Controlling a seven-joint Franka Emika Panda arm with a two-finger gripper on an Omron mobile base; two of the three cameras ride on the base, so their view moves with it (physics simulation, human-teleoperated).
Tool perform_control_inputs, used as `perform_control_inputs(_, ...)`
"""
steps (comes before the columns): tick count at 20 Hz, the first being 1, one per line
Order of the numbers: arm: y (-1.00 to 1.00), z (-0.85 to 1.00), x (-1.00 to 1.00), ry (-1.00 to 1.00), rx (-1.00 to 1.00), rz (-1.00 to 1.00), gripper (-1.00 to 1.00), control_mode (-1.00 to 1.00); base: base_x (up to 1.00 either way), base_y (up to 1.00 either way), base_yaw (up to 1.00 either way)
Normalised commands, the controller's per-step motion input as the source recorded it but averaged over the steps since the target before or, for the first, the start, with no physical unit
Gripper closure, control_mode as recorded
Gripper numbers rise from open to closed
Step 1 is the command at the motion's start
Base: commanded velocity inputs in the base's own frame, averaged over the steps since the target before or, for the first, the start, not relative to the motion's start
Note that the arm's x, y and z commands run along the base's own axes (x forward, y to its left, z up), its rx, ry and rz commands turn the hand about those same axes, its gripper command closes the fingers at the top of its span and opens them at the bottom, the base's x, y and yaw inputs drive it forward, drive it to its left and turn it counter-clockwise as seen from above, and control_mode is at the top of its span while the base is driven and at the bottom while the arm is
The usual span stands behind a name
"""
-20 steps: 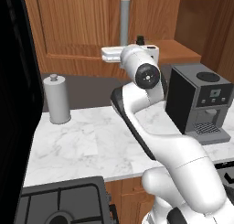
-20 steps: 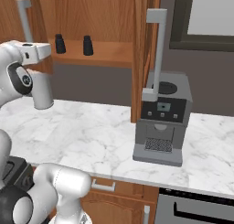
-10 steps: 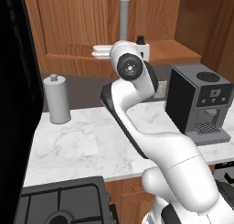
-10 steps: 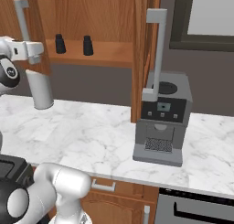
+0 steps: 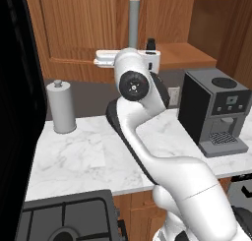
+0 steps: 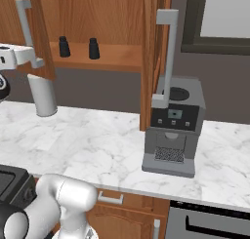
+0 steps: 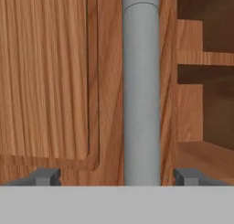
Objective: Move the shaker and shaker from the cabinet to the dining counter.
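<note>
1. On the wooden inner shelf of the open cabinet (image 6: 112, 57), two small black shakers stand upright and a little apart: the left shaker (image 6: 64, 46) and the right shaker (image 6: 93, 48). Both sit toward the left part of the shelf in the right base view.
2. Left of the shakers, the gripper (image 7: 116, 176) faces the cabinet door's long grey bar handle (image 7: 141, 90). Its fingers stand wide apart, one on each side of the bar, and hold nothing (in the hand view the bar runs up between the two tips, with a gap on either side).
3. From the left base view, one shaker shows just behind the white hand, at the shelf's edge.
4. Below the cabinet lies a marble worktop (image 6: 97, 150).
5. On that worktop, a tall grey cylinder (image 5: 61, 106) with a knob stands at the left, and a grey coffee machine (image 6: 172, 126) stands at the right.
</note>
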Motion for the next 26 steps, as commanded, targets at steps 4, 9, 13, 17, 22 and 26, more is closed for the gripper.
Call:
perform_control_inputs(4, -0.21, 0.26, -0.91, -0.08, 0.02, 0.01, -1.00, -1.00, 0.00, 0.00, 0.00)
perform_control_inputs(9, -0.66, 0.03, -0.54, 0.02, 0.18, 0.16, -1.00, -1.00, 0.00, 0.00, 0.00)
perform_control_inputs(13, -1.00, 0.06, 0.00, 0.00, 0.43, 0.24, -1.00, -1.00, 0.00, 0.00, 0.00)
perform_control_inputs(17, -0.89, 0.00, 0.02, 0.08, 0.57, 0.30, -1.00, -1.00, 0.00, 0.00, 0.00)
perform_control_inputs(22, -0.58, 0.00, 0.41, 0.18, 0.60, 0.40, -1.00, -1.00, 0.00, 0.00, 0.00)
perform_control_inputs(26, -0.21, 0.00, 0.61, 0.19, 0.53, 0.41, -1.00, -1.00, 0.00, 0.00, 0.00)
